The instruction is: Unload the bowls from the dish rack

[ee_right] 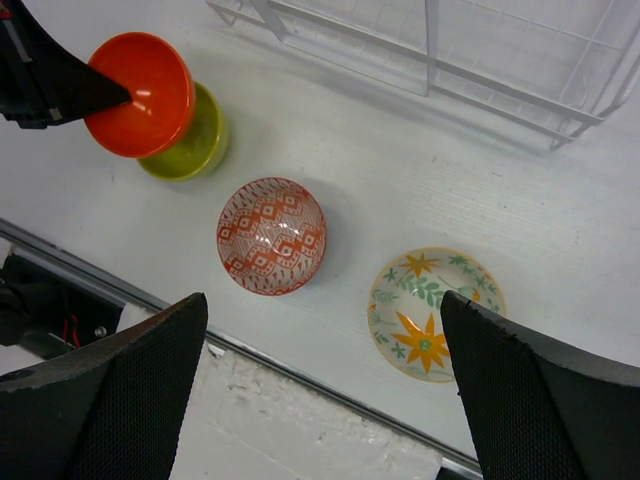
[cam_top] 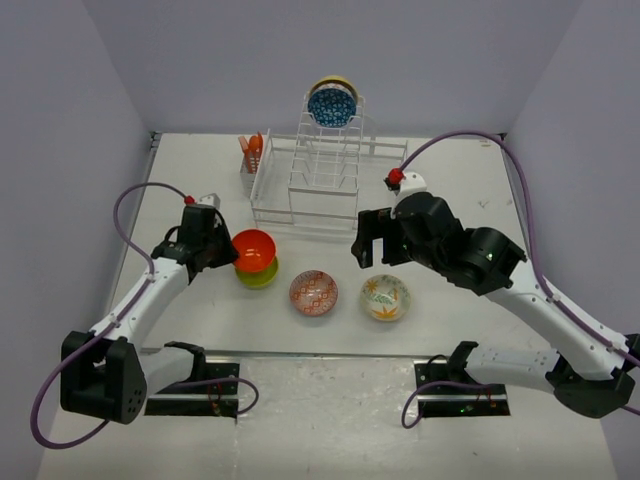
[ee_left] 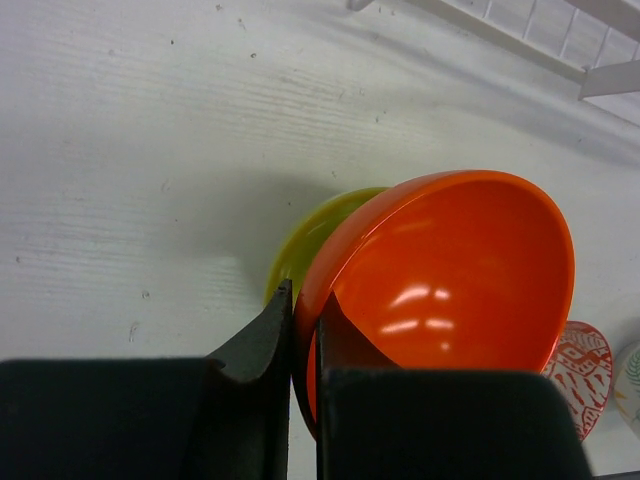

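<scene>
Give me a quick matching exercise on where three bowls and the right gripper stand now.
1. orange bowl
2. blue patterned bowl
3. red-white bowl
4. right gripper

A. on edge in the dish rack
B. upright on the table
C. rim pinched by the left gripper
D. open, holding nothing

Pairs: 1-C, 2-A, 3-B, 4-D.
</scene>
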`<action>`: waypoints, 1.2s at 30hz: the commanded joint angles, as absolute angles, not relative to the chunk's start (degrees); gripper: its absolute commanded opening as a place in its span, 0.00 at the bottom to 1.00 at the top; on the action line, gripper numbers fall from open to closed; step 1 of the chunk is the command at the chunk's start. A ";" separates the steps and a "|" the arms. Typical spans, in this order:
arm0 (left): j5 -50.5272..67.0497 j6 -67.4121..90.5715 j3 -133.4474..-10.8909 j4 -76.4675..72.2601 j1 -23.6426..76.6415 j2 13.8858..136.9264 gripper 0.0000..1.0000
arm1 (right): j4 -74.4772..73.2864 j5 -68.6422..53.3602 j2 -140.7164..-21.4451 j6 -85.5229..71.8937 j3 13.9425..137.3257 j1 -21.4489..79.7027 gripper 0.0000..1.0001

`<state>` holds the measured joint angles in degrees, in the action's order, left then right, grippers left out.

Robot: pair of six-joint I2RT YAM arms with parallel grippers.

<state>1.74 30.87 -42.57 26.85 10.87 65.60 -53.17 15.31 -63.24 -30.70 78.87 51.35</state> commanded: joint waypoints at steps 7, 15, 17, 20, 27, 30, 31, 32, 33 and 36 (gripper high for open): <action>3.87 29.62 -39.82 23.03 10.28 64.69 0.01 | -49.39 14.68 -62.14 -29.71 76.99 51.24 0.99; 4.83 28.48 -38.59 23.03 10.28 64.95 0.07 | -48.78 14.85 -61.79 -29.88 75.41 51.24 0.99; 5.45 28.56 -38.15 22.50 10.28 64.78 0.08 | -48.52 14.33 -61.79 -29.71 75.24 51.24 0.99; 5.62 28.65 -38.41 23.02 10.28 64.43 0.23 | -48.52 13.89 -61.70 -29.62 75.06 51.33 0.99; 6.15 28.39 -40.34 25.75 10.37 60.74 0.50 | -48.34 13.97 -61.96 -29.44 75.32 51.24 0.99; 5.36 28.30 -41.83 28.90 10.37 58.02 0.59 | -47.90 13.97 -62.93 -28.66 76.29 51.33 0.99; 5.10 28.30 -42.71 29.61 10.37 56.53 0.68 | -47.81 13.89 -63.28 -28.39 76.64 51.24 0.99; 4.84 28.13 -43.24 30.32 10.37 55.82 0.76 | -47.81 13.97 -63.72 -28.13 77.51 51.24 0.99; 4.75 27.95 -43.85 31.71 10.37 55.03 0.86 | -47.73 13.97 -64.16 -27.52 77.95 51.24 0.99; 4.57 26.90 -46.14 35.31 10.37 53.70 1.00 | -47.81 14.32 -66.26 -26.28 80.33 51.24 0.99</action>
